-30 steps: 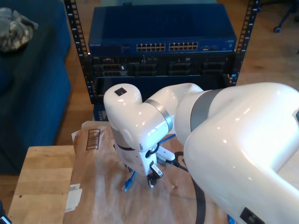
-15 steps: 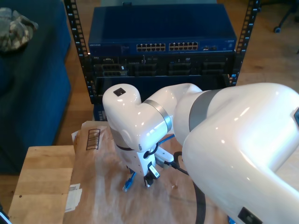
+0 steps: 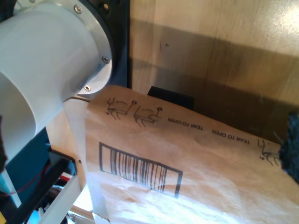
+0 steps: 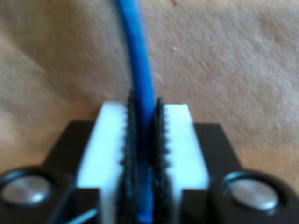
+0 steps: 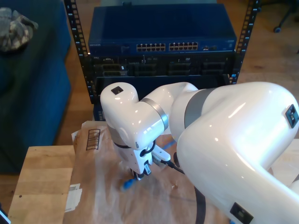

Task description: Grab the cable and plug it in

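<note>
My second gripper point(image 4: 142, 158) is clenched on the thin bright blue Ethernet cable point(image 4: 140, 65), which runs lengthwise straight out between its pads. State of my first gripper: open and empty.

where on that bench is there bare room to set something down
Free: the bare wooden table at the exterior view's left, beside the brown paper. Crowded: the paper's middle, where my second gripper pinches the blue cable.
</note>
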You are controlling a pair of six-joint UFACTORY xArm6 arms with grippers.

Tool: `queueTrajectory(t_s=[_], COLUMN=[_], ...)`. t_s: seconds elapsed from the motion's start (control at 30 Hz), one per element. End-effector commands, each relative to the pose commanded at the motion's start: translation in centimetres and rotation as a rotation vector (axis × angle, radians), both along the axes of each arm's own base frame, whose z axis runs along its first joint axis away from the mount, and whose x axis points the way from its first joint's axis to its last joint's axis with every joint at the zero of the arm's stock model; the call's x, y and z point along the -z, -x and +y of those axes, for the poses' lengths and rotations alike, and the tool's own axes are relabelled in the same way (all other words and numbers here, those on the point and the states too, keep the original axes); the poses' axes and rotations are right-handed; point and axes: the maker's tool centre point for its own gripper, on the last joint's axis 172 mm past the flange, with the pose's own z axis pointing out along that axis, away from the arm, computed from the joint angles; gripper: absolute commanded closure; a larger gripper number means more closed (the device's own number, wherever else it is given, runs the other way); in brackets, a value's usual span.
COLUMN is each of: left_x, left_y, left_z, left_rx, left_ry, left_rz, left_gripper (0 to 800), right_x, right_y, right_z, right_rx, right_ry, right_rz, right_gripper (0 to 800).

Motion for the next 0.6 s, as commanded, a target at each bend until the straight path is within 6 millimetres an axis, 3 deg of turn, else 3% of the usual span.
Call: queueTrajectory(t_s=[0.1, 0.23, 0.3, 0.43, 0.53, 0.6], left_x=[-0.4, -2.3, -3.6, -5.9, -7.2, -9.1], left_y=[-1.8, -7.0, -9.9, -14.3, -16.1, -17.3], left_z=[-2.3, -5.2, -7.0, -12.4, -16.6, -19.6], left_rx=[0.042, 0.008, -0.002, 0.004, 0.033, -0.003], left_ry=[0.030, 0.104, 0.151, 0.259, 0.295, 0.326], left_rz=[-0.029, -0.085, -0.123, -0.179, -0.167, -0.163], left_gripper=[0, 0, 0, 0, 0, 0], right_x=[-0.9, -6.4, -9.2, -13.2, -15.4, -16.5], right_y=[-0.5, -2.7, -3.0, -3.5, -2.7, -2.1], right_z=[-0.2, -1.6, -2.6, -6.5, -8.6, -9.6], right_rx=[0.049, 0.178, 0.253, 0.400, 0.513, 0.593], right_ry=[-0.009, -0.071, -0.109, -0.139, -0.205, -0.268], right_rz=[-0.012, -0.078, -0.077, -0.078, -0.067, -0.042], right_gripper=[797, 798, 797, 798, 798, 798])
